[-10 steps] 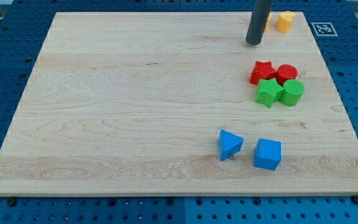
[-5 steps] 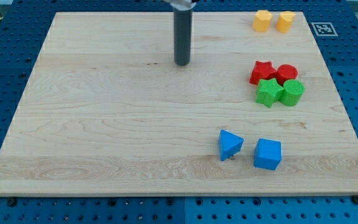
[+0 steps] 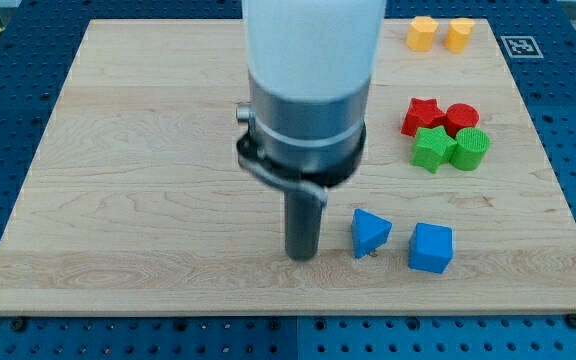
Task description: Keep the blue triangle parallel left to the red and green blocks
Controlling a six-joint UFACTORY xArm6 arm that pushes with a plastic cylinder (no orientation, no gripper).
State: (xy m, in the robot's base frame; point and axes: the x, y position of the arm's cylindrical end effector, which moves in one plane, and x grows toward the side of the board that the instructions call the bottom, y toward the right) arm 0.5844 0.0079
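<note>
The blue triangle (image 3: 370,232) lies near the view's bottom, right of centre. My tip (image 3: 301,256) rests on the board just left of it, a small gap apart. The red star (image 3: 422,116) and red cylinder (image 3: 461,119) sit at the view's right, with the green star (image 3: 433,148) and green cylinder (image 3: 472,148) touching them just below. This cluster is above and to the right of the blue triangle. The arm's wide body hides the board's top centre.
A blue cube (image 3: 431,248) sits just right of the blue triangle. Two yellow blocks (image 3: 422,33) (image 3: 458,34) stand at the board's top right. A fiducial tag (image 3: 521,46) is at the top right corner of the wooden board (image 3: 118,200).
My tip has swept from the top right, past the board's upper middle, down to just left of the blue triangle. No block has moved.
</note>
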